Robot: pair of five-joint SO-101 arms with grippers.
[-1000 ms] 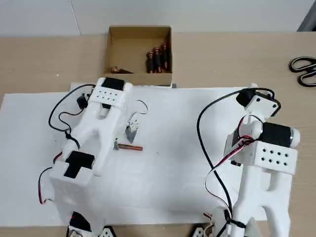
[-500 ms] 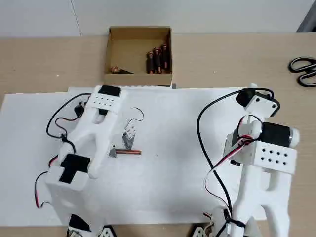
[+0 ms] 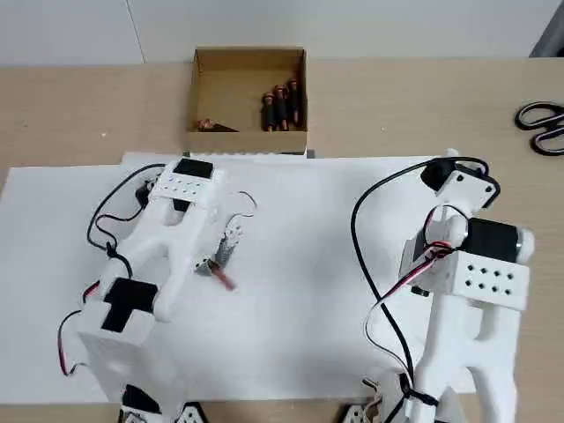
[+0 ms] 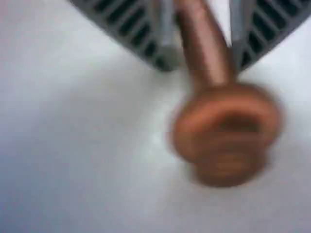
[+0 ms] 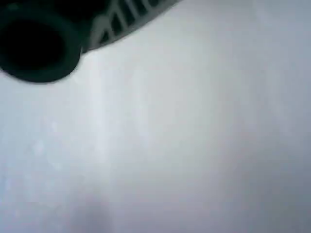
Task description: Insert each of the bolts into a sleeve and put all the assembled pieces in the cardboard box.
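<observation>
Bolt (image 4: 221, 121) between left fingers (image 4: 131, 34)

The bolt (image 4: 223, 131) is blurred (shank cut off by edge).

We're looking down on a light wooden table (image 3: 397, 106), pale and evenly lit, the light soft all over. A big white sheet (image 3: 300, 326) covers the near part of it, its edges running slightly askew to the table's. Along the far side we've got a pale wall (image 3: 352, 26), with a thin seam slanting through it. Out at the right edge lies a pair of black-handled scissors (image 3: 542, 126), and beyond them a dark grey corner (image 3: 555, 31), possibly furniture, though we can't tell.
</observation>
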